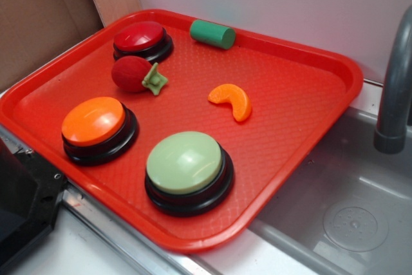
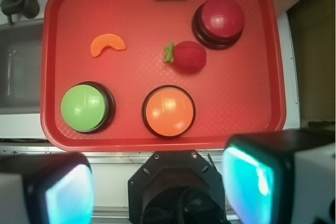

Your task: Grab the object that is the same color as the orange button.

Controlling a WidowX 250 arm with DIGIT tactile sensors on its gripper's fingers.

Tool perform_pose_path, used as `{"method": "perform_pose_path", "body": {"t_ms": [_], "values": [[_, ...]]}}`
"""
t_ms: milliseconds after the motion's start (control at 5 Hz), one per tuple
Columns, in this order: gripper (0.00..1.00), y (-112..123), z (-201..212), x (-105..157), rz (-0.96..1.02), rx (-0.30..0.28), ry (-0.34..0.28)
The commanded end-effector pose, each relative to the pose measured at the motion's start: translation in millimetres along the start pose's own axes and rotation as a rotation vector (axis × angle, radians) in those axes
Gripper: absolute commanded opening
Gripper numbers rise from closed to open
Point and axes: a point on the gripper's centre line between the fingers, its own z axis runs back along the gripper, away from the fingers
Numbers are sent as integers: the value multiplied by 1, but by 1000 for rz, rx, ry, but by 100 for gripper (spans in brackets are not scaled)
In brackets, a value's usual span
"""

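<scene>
Resting on red tray (image 1: 302, 56): orange segment (image 1: 232, 100), orange button (image 1: 94, 122).

red tray (image 1: 302, 69) beside a sink (image 1: 360, 178). borne on it: orange button (image 1: 94, 121), green button (image 1: 185, 162), red button (image 1: 140, 36), strawberry (image 1: 131, 73), green cylinder (image 1: 212, 33), orange segment (image 1: 233, 99).

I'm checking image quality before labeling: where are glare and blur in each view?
Exterior: sharp, soft highlights on the orange button and the orange segment. Wrist: the gripper fingers are blurred with cyan glare; the tray is sharp.
</scene>
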Motion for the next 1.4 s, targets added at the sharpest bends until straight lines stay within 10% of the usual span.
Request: {"method": "perform_pose_path", "body": {"t_ms": [0, 600, 1200], "values": [[100, 0, 0, 0, 0, 0, 0], [100, -44, -74, 78, 710, -20, -46], [100, -65, -170, 130, 865, -3, -41]]}}
